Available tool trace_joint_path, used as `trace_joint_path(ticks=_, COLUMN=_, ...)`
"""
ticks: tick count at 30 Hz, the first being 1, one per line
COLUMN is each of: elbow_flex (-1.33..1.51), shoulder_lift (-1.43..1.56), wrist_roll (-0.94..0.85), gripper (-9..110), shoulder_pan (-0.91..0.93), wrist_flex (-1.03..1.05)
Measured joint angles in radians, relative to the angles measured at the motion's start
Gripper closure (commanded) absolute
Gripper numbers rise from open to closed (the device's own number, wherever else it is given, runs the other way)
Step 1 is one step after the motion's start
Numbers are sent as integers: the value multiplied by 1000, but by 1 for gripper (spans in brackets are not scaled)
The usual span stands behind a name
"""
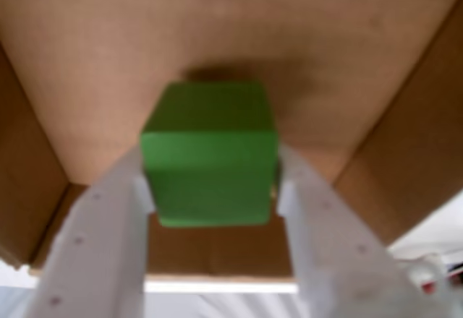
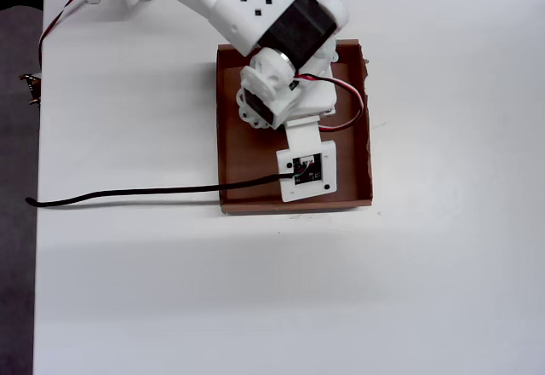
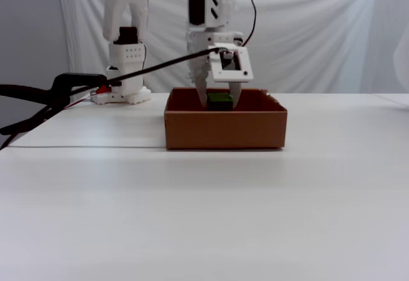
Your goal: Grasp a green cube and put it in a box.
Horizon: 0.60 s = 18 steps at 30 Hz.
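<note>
The green cube [image 1: 210,152] sits between the two white fingers of my gripper [image 1: 210,182], which is shut on it. Behind it is the brown cardboard floor of the box [image 1: 108,50], with the cube's shadow on that floor. In the fixed view the cube [image 3: 219,100] hangs inside the box [image 3: 225,129], its top about level with the rim, and the gripper [image 3: 219,105] reaches down from above. In the overhead view the arm [image 2: 285,43] and its camera mount cover the middle of the box [image 2: 232,149], hiding the cube.
A black cable [image 2: 128,193] runs left from the wrist across the white table [image 2: 272,298]. The arm's base [image 3: 124,70] stands behind and left of the box. A black clamp [image 3: 57,92] juts in at the left edge.
</note>
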Motion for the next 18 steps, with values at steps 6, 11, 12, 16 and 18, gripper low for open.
trace_joint_path(ticks=6, elbow_flex=-57, shoulder_lift=-67, wrist_roll=0, gripper=87, shoulder_pan=0, wrist_flex=0)
trace_joint_path(ticks=11, elbow_flex=-77, shoulder_lift=-94, wrist_roll=0, gripper=87, shoulder_pan=0, wrist_flex=-14)
trace_joint_path(ticks=12, elbow_flex=-77, shoulder_lift=-97, wrist_roll=0, gripper=87, shoulder_pan=0, wrist_flex=-15)
trace_joint_path(ticks=16, elbow_flex=-77, shoulder_lift=-103, wrist_roll=0, gripper=81, shoulder_pan=-3, wrist_flex=-18)
trace_joint_path(ticks=18, elbow_flex=-77, shoulder_lift=-104, wrist_roll=0, gripper=78, shoulder_pan=-8, wrist_flex=-18)
